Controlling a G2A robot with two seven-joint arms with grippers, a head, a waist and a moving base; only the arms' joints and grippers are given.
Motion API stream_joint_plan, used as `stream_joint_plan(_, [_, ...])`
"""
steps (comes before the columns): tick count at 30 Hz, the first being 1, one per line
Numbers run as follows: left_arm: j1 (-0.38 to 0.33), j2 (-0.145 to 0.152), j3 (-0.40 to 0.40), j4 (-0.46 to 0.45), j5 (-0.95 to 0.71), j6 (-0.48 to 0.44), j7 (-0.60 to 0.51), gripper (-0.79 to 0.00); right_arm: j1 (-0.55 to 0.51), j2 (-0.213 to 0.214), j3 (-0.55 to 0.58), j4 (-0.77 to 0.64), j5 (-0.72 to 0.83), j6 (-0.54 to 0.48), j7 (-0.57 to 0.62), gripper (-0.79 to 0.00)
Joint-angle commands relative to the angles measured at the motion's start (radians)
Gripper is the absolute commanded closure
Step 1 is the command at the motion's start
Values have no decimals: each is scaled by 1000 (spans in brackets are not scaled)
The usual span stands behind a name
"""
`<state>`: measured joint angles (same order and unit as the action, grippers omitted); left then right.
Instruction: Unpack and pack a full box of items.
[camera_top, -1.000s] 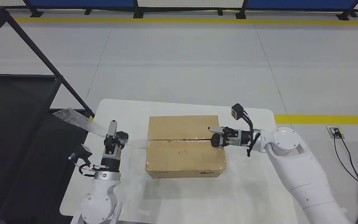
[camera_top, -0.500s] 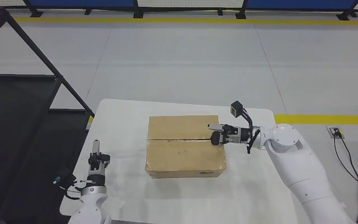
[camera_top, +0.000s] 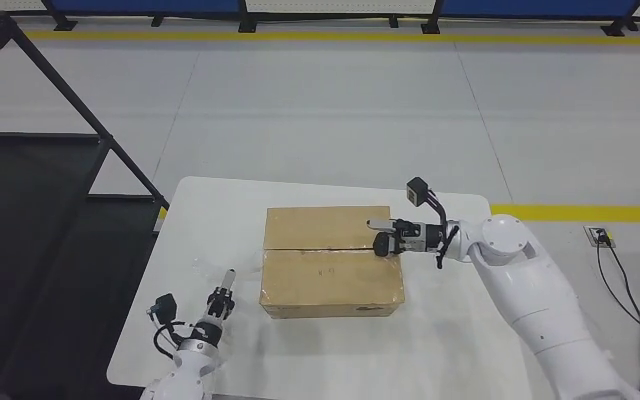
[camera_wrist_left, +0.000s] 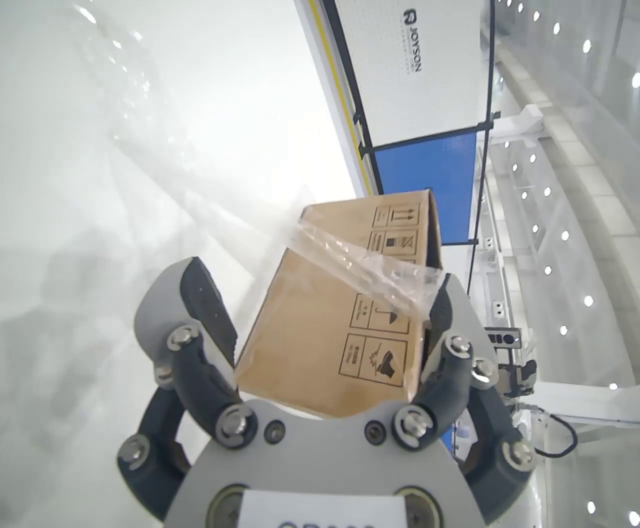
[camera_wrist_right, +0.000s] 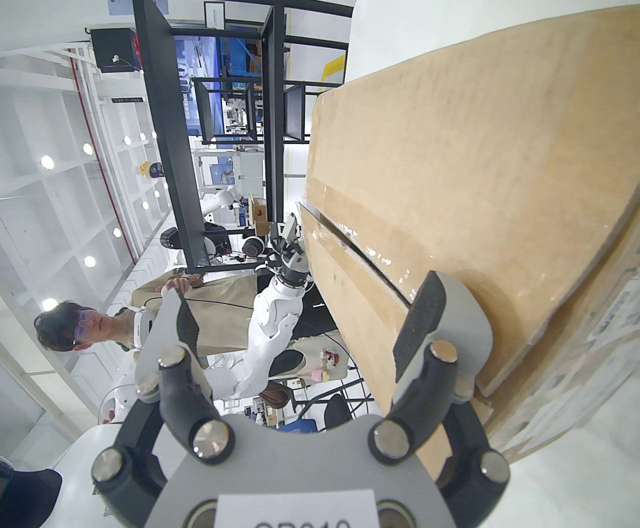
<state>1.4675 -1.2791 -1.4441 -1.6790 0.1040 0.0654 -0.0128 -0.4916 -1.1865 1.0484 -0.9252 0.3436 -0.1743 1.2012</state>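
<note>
We see the box sitting mid-table, flaps down. Right gripper has its fingers spread at the box's right end, one finger on top. Left gripper is also spread, near the box's front-left corner, with clear tape hanging from the box's left side.

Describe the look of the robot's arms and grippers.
The right arm and the left arm have glossy white rounded shells, with black cables looping at the wrists. The left gripper and right gripper match: each has two light-grey fingers with black pads and dark linkages with silver bolts, on a grey plate bearing a white label.
</note>
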Motion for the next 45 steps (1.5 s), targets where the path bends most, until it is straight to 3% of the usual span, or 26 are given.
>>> stream_joint_plan(1, [-21, -4, 19, 28, -2, 3, 9, -785, 0, 0, 0, 1, -1, -1, 0, -785])
stream_joint_plan(8, [-109, -31, 61, 144, -115, -36, 143, -785, -6, 3, 6, 2, 0, -6, 0, -785])
stream_joint_plan(15, [-178, -45, 63, 232, -234, -57, 125, -785, -13, 7, 13, -4, 1, -5, 1, -785])
stream_joint_plan(18, [-203, -45, 62, 253, -197, -84, 135, -785, -13, 7, 12, -7, 1, -5, -1, -785])
stream_joint_plan(30, [-177, -46, 7, 241, -237, -178, 120, -785, -7, 6, 9, -4, 4, -7, 0, -785])
stream_joint_plan(41, [-86, -30, -144, 101, -285, -170, 94, -785, -3, 7, 10, 2, 4, -3, -2, -785])
stream_joint_plan(45, [-62, -27, -159, 67, -273, -179, 46, -785, 1, 5, 3, 3, 4, 3, -4, -785])
